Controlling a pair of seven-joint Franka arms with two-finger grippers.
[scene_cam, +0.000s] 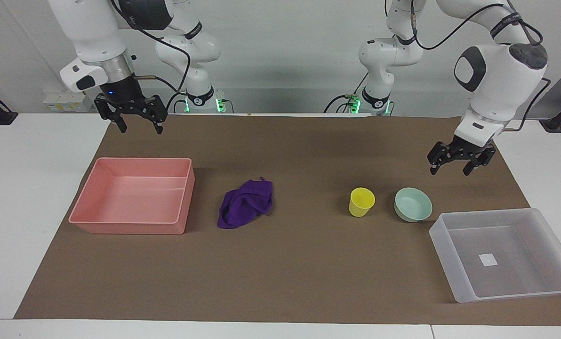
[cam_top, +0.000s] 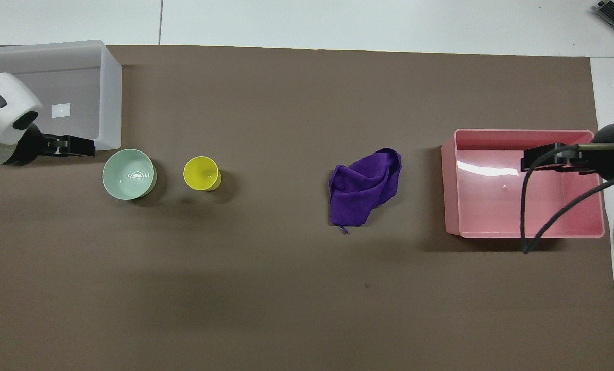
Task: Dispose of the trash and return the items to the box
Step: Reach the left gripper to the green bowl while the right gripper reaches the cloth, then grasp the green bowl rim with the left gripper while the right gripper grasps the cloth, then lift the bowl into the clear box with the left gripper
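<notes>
Pink tray (scene_cam: 134, 195) — on brown mat (scene_cam: 280, 282) — white table (scene_cam: 26, 188).

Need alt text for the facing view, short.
Two robot arms hover open-fingered over a brown mat: the left gripper near a mint bowl, yellow cup and clear box, the right gripper above a pink tray. A crumpled purple cloth lies between tray and cup.

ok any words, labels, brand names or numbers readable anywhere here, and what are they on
None can be read.
White sticker on the clear box floor: looks blank.
Dark bands on the arms' upper joints near the top of the facing view: may carry lettering, too small to read.
Purple cloth, yellow cup, green bowl, pink tray: no print visible.
</notes>
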